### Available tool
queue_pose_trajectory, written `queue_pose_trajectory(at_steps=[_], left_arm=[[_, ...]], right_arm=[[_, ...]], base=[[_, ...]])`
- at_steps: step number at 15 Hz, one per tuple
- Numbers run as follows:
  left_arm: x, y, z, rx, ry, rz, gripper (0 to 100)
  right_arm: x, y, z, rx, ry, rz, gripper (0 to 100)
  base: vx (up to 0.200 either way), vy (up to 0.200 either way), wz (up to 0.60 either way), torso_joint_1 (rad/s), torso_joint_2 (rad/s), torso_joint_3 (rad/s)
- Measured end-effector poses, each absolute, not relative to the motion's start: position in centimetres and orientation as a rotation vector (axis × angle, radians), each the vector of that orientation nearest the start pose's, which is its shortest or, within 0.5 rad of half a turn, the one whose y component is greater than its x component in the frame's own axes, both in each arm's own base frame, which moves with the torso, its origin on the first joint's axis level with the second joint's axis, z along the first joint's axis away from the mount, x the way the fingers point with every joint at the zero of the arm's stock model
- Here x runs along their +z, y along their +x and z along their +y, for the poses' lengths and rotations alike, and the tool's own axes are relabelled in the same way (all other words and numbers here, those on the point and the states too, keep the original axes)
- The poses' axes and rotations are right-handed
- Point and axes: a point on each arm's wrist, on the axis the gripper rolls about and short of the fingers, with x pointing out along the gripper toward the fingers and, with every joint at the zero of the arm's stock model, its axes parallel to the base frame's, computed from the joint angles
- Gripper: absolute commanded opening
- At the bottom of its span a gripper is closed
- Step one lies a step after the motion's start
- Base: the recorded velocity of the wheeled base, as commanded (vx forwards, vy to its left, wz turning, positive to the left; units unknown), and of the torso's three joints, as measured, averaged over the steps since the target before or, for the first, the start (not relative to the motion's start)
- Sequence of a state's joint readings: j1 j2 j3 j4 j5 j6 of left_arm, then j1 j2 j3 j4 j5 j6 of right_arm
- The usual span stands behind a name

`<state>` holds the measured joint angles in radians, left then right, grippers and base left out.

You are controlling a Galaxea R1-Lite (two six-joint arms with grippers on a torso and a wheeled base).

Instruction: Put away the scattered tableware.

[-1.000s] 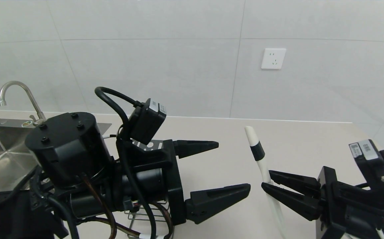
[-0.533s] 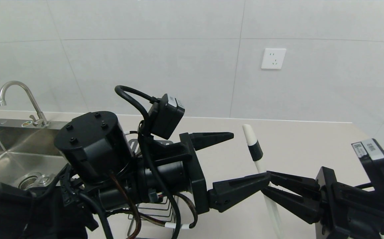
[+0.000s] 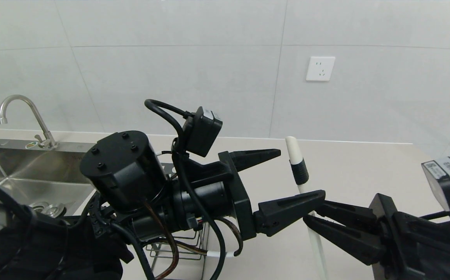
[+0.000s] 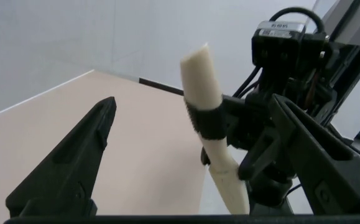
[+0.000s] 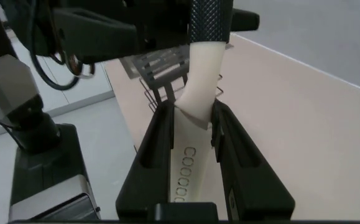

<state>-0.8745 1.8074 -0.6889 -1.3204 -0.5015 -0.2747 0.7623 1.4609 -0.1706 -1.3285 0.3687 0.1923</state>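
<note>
My right gripper (image 3: pixel 311 216) is shut on a white utensil (image 3: pixel 293 149) with a black grip band, holding it upright above the beige counter (image 3: pixel 365 167). In the right wrist view the utensil (image 5: pixel 198 81) stands clamped between the fingers (image 5: pixel 161 143), with a row of small holes in its lower part. My left gripper (image 3: pixel 302 173) is open, one finger on each side of the handle at the height of the black band. In the left wrist view the utensil (image 4: pixel 201 81) rises between the spread fingers (image 4: pixel 74 155), touching neither, with the right gripper (image 4: pixel 239 165) behind it.
A wire rack (image 3: pixel 182 249) stands on the counter under my left arm, also in the right wrist view (image 5: pixel 161 74). A steel sink (image 3: pixel 23 171) with a faucet (image 3: pixel 15 105) lies at the left. A wall socket (image 3: pixel 320 69) sits on the tiled wall.
My left arm has moved to the right, and its open fingers now straddle the utensil's handle. The right gripper has lifted the utensil slightly.
</note>
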Motion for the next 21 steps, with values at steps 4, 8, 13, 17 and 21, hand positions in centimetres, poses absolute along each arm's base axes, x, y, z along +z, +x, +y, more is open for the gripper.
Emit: queue_pose_trajectory(at_steps=[4,8,13,17,21], left_arm=[[18.9,19.3,-24.7,-1.397,-0.284,-0.054,100],[19.0,19.2,-24.7,-1.404,-0.332,-0.036,100],[18.9,19.1,-24.9,-1.422,-0.370,-0.026,100],[19.0,19.2,-25.0,-1.423,-0.373,-0.048,0],[19.1,19.3,-24.9,-1.424,-0.377,-0.068,0]], right_arm=[[15.1,13.2,14.1,1.141,0.178,0.092,0],[15.2,13.2,14.5,1.158,0.188,0.082,0],[15.2,13.7,15.2,1.167,0.192,0.073,0],[15.4,14.3,15.8,1.168,0.194,0.064,0],[15.5,14.5,15.9,1.164,0.193,0.061,0]], base=[[0.000,0.000,0.00,0.000,0.00,0.000],[0.000,0.000,0.00,0.000,0.00,0.000],[0.000,0.000,0.00,0.000,0.00,0.000],[0.000,0.000,0.00,0.000,0.00,0.000],[0.000,0.000,0.00,0.000,0.00,0.000]])
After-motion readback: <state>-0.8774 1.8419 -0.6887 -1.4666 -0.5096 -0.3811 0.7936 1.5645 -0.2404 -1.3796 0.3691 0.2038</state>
